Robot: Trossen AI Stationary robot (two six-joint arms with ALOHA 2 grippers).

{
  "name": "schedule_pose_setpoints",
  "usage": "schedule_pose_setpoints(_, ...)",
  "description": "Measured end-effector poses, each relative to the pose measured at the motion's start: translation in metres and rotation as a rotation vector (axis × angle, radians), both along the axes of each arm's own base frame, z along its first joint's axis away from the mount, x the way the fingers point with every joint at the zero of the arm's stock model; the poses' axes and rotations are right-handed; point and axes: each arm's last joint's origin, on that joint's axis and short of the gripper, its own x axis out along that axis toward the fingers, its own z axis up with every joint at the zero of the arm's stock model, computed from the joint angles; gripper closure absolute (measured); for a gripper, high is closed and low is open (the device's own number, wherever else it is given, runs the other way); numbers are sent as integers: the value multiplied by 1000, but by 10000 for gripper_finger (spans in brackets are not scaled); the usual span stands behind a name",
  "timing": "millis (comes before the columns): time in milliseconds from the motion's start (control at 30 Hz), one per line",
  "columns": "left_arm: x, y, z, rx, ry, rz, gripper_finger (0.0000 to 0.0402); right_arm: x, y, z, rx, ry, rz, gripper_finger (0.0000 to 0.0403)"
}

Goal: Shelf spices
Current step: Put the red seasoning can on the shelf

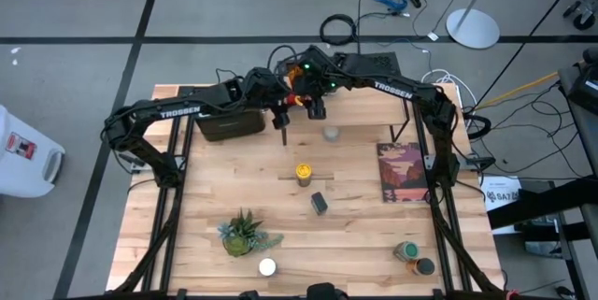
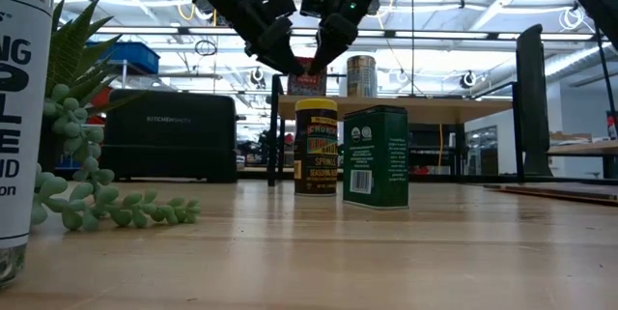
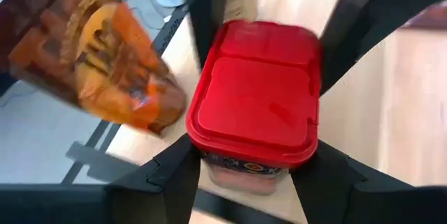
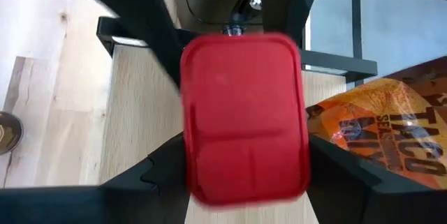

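Red tin (image 3: 255, 102) on shelf (image 2: 435, 107), both grippers' jaws straddling it, grip unclear, orange packet (image 4: 387, 130) lying beside

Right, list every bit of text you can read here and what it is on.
"TROSSEN": left arm and right arm.
"KITCHENSMITH": toaster.
"TACO": orange packet.
"SPRING", "SEASONING": yellow-lidded jar; its other words are too blurred.
Green tin: print too small.

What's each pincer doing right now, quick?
Left pincer: fingers either side of the red tin over the shelf; grip cannot be told.
Right pincer: straddling the same tin; grip cannot be told.
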Motion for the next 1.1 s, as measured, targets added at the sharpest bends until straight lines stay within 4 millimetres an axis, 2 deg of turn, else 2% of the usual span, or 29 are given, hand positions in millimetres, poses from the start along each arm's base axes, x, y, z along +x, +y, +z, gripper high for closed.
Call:
schedule_pose_setpoints(167, -5, 4, -4, 25, 54, 81, 156, -6, 1, 2, 9, 31, -13, 141)
schedule_pose_setpoints(333, -3, 1, -4, 10, 49, 51, 137, -8, 4, 3, 24, 37, -6, 122)
schedule_pose_setpoints(1100, 2, -8, -1, 4, 23, 11, 134, -12, 6, 13, 19, 5, -12, 124)
